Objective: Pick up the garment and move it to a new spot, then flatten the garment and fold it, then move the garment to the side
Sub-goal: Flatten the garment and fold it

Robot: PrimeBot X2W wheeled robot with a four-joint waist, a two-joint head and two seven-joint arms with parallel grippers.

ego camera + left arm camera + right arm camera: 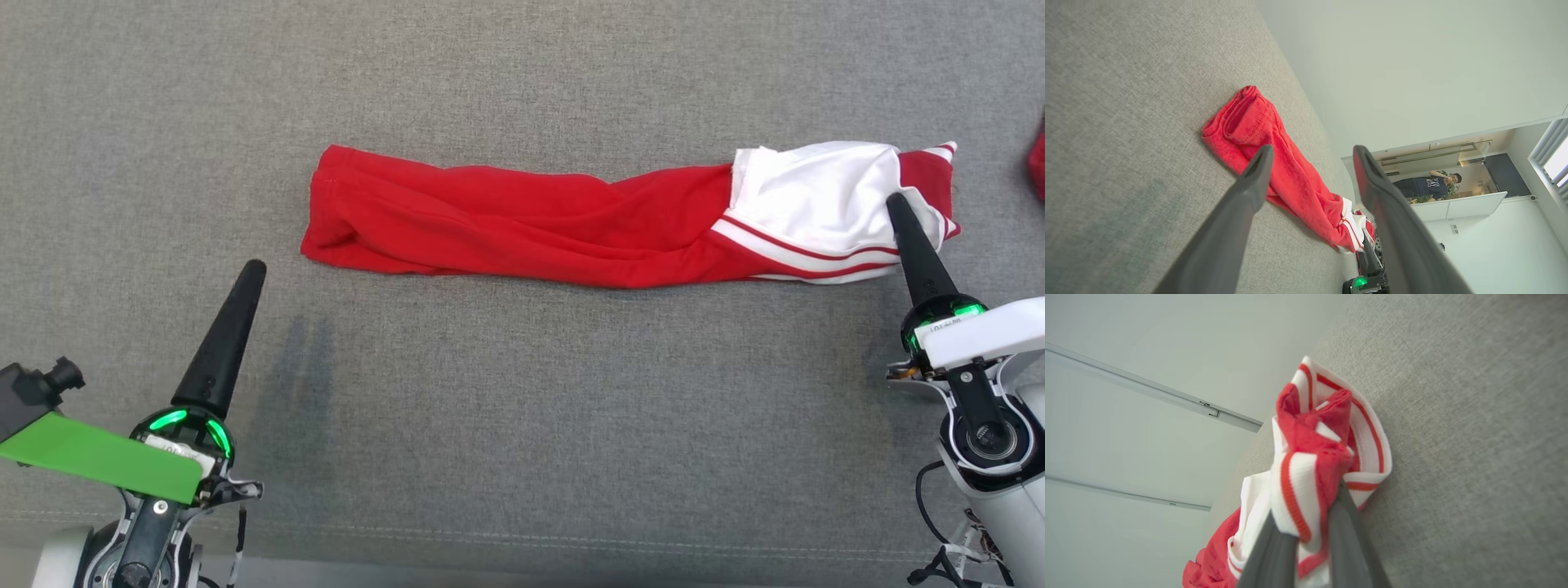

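Observation:
A red garment (522,224) with a white, red-striped end lies rolled into a long strip across the grey surface (522,425). My right gripper (896,200) is shut on the white striped end (1306,465) at the strip's right, the cloth bunched between its fingers (1274,543). My left gripper (255,268) hovers a little below and to the left of the strip's red end (1241,126). Its fingers (1253,183) stand open with nothing between them.
Another red item (1038,163) peeks in at the right edge of the head view. A person (1429,185) stands far off in the room behind, seen in the left wrist view. The grey surface's front seam (522,535) runs near my arms.

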